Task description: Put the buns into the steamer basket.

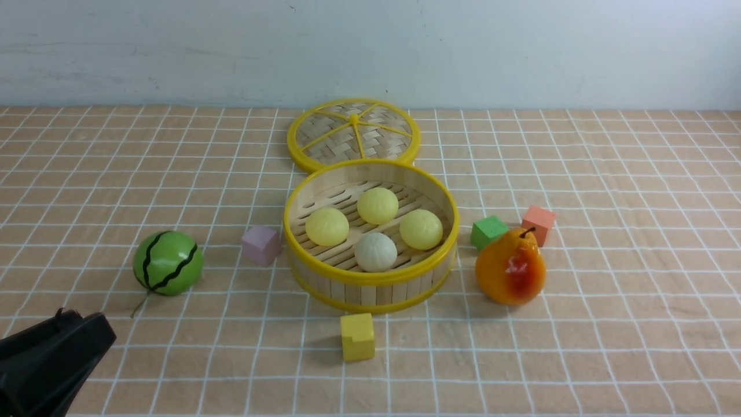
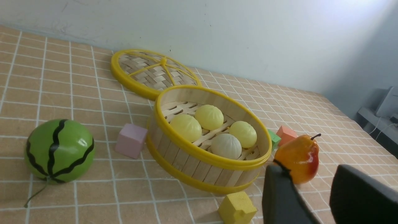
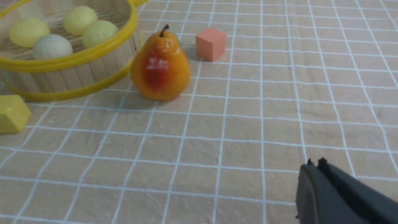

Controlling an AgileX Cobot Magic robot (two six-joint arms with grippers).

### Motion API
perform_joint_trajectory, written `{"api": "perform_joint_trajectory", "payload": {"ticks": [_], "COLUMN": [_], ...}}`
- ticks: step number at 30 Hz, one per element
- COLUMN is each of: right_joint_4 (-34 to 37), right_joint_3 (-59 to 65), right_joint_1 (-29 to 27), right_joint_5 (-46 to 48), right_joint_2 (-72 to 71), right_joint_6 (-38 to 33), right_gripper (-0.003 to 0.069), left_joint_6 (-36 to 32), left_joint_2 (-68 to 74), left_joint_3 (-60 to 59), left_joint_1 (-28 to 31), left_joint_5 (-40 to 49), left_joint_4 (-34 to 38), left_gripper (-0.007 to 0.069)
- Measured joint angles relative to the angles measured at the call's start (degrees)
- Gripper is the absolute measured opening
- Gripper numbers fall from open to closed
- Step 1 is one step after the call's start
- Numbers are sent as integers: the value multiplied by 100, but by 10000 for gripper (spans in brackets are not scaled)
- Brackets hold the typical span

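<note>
All four buns are in the steamer basket (image 1: 370,284), which sits in the middle of the front view on the checked tabletop (image 1: 608,324). Three pale yellow buns, one at the left (image 1: 327,226), one at the back (image 1: 377,205) and one at the right (image 1: 421,229), ring an off-white bun (image 1: 375,252) that lies nearest the camera. They rest on the slatted floor, close together and below the yellow rim. By the look of it, the job is done.

How would they handle? They look soft, light and a little squashy, with pleated tops, so my read is a gentle pinch across the widest part, from above, without crushing. Their smooth round skins could roll or slip out of a hard squeeze.

The woven lid (image 1: 353,134) lies flat just behind the basket, in the upper centre of the frame, off the basket and holding nothing.

The left gripper (image 2: 314,199) sits low at the lower right of its wrist view, jaws spread apart with nothing between them. In the front view it shows only as a dark shape in the lower left corner. The right gripper (image 3: 314,165) peeks in at the lower right of its own view, tips pressed together and empty, well away from the pear (image 3: 160,67) beside the basket.
</note>
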State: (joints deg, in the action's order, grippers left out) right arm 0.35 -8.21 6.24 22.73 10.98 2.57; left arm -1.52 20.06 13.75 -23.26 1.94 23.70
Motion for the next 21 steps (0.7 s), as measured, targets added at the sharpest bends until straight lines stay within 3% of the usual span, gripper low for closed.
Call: {"api": "perform_joint_trajectory", "payload": {"ticks": [5, 21], "right_joint_4": [133, 165], "right_joint_3": [922, 927], "right_joint_1": [-294, -334], "right_joint_5": [-78, -51], "right_joint_2": [-932, -1158], "right_joint_6": [228, 303], "right_gripper": [-10, -1], "left_joint_6": [0, 0], "left_joint_2": [0, 0], "left_joint_3": [0, -5], "left_joint_1": [0, 0], "left_joint_5": [0, 87], "left_joint_4": [0, 0], "left_gripper": [237, 237]}}
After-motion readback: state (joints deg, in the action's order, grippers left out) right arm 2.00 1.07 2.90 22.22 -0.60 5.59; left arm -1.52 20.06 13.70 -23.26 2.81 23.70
